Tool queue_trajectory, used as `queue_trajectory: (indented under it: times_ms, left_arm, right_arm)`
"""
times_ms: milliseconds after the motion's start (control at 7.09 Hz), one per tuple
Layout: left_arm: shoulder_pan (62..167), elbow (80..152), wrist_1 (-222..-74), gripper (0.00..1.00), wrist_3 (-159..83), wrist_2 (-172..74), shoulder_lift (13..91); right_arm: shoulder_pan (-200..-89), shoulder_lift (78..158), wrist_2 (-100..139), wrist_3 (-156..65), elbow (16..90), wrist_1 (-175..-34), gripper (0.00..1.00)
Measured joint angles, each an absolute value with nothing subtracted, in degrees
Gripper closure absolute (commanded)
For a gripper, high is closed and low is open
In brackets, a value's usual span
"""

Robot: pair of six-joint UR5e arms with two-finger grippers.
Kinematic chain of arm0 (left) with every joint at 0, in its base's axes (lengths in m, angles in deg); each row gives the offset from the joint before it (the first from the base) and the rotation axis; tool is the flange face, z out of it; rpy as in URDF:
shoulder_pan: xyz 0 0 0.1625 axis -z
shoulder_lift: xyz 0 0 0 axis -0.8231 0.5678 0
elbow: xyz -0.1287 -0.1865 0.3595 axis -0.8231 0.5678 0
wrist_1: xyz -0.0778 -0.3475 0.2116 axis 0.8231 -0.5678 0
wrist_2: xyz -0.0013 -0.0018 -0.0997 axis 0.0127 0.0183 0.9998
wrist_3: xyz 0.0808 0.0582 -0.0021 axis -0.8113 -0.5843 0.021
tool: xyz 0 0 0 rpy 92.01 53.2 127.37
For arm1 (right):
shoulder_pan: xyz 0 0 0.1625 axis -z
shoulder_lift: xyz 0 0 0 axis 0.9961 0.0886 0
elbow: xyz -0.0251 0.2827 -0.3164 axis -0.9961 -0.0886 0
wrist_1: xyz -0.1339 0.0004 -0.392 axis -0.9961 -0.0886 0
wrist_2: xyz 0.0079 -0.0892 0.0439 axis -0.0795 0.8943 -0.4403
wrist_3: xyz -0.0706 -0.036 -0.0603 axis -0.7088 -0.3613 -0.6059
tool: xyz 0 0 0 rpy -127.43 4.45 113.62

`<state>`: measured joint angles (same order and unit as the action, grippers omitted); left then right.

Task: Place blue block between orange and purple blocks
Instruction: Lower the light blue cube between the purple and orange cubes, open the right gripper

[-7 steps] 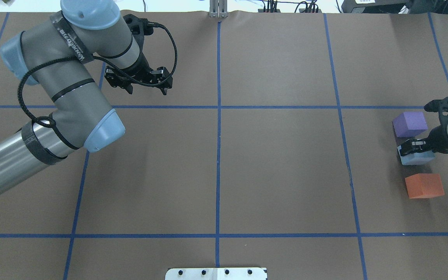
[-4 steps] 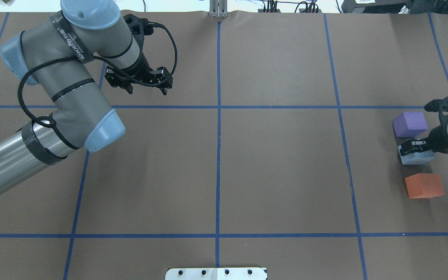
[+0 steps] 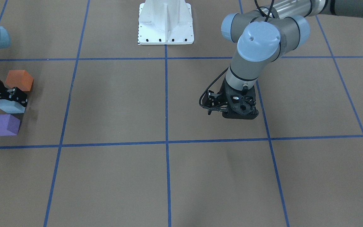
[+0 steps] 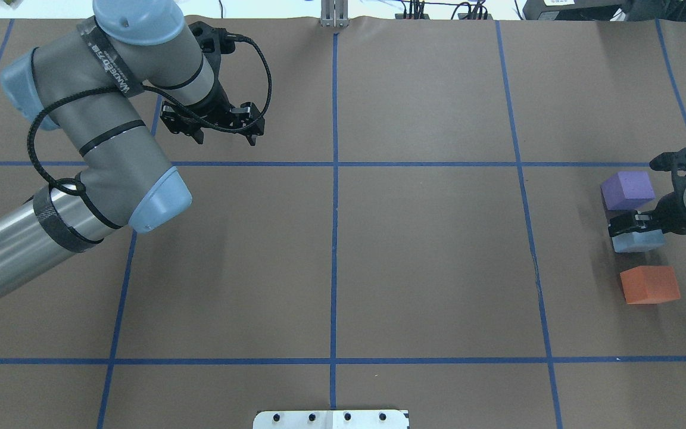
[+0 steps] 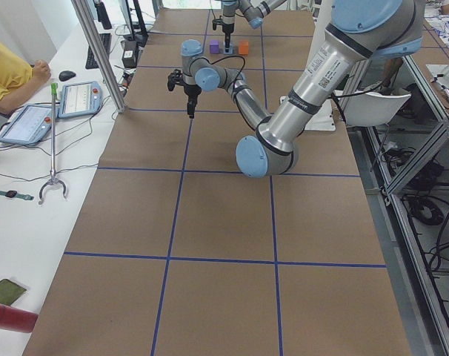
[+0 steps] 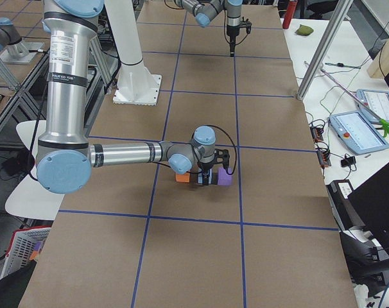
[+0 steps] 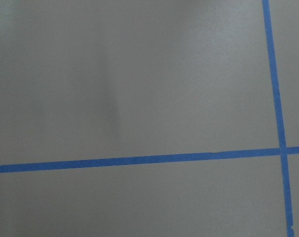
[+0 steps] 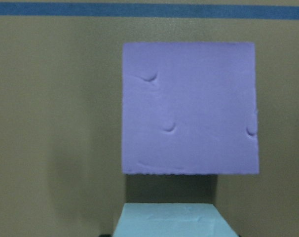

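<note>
Nearest the robot base (image 4: pixel 331 419) you have the orange block (image 4: pixel 649 285). Next out, the blue block (image 4: pixel 638 243) sits in the gap between it and the purple block (image 4: pixel 627 189), touching neither. The right gripper (image 4: pixel 632 225) is opening around it. Well apart on the other side, the left gripper (image 4: pixel 225 140) hangs with its fingers spread. The white print on its arm strap (image 4: pixel 105 62) is too small to read.
</note>
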<state>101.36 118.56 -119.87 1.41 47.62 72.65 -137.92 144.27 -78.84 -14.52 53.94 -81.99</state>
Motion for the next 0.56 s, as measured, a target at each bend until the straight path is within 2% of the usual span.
queue_trajectory:
  times_ms: [282,564]
  left_arm:
    - [101.37,118.58,-119.87,0.0,1.4,47.59,72.65]
    - [101.37,118.76,-119.85,0.0,1.48,47.58,72.76]
  right_arm:
    - [-138.09,144.52,-78.86,-14.84,54.9,-81.97,0.0]
    - [-139.62,146.57,-79.52,-15.18,59.14,-82.07,0.0]
